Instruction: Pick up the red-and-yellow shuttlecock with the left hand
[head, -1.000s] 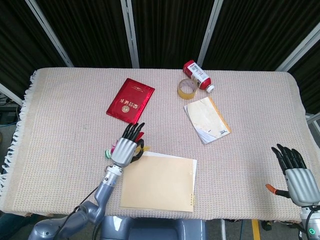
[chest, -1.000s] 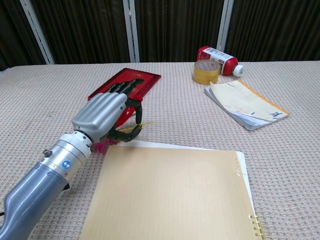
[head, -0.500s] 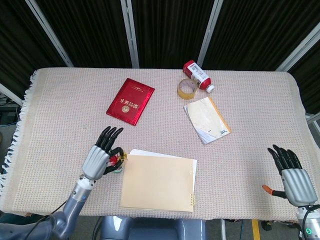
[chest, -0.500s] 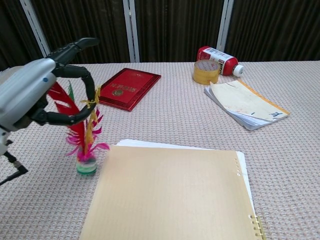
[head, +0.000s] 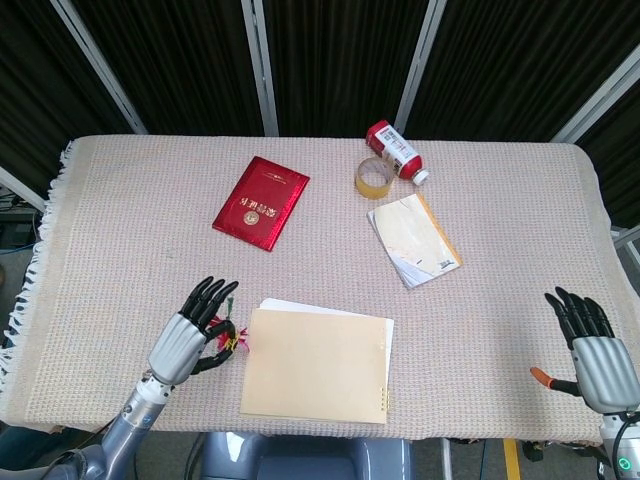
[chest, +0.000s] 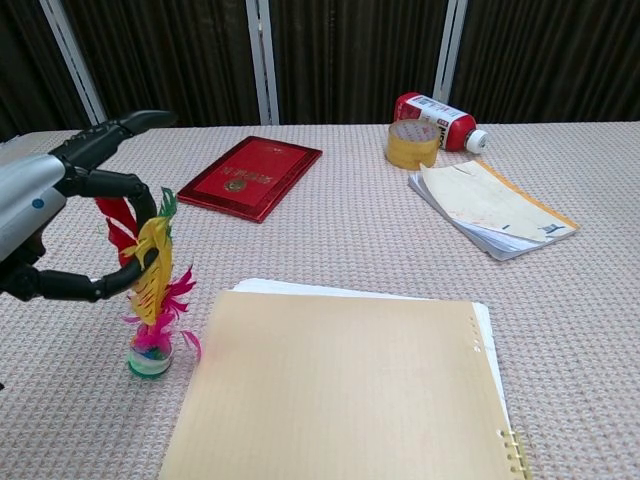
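One left hand pinches the shuttlecock feathers, now nearer the counter front than before; tan folder alongside. Right hand open, empty.

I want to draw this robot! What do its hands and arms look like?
The left hand and the right hand each have a silvery-grey back and black fingers. The right hand has a small orange bit by its thumb. The left forearm is grey-blue with a metal wrist ring.

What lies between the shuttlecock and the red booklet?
Bare tablecloth only, in both views, from shuttlecock to red booklet.
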